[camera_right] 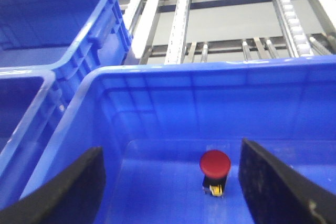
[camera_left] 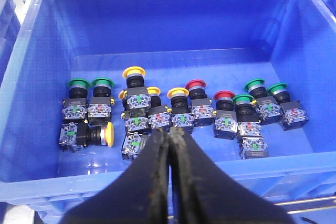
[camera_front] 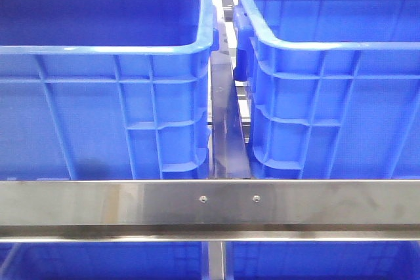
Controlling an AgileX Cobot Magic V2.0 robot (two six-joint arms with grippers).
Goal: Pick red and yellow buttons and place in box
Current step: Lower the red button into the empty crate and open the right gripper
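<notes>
The left bin (camera_left: 47, 51), smooth blue plastic with ribbed outer walls, holds a loose row of push buttons on its floor: green (camera_left: 77, 83), yellow (camera_left: 134, 72) and red (camera_left: 195, 84) mushroom caps on black bodies. Above it the left claw (camera_left: 169, 145) is pinched closed on nothing. The right bin (camera_right: 157, 85) holds one red button (camera_right: 214, 163), standing between the wide-apart, empty fingers of the right claw (camera_right: 173, 182).

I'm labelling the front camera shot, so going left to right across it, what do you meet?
Left blue bin → dark metal divider in the gap → right blue bin. A steel rail spans the whole width in front.
</notes>
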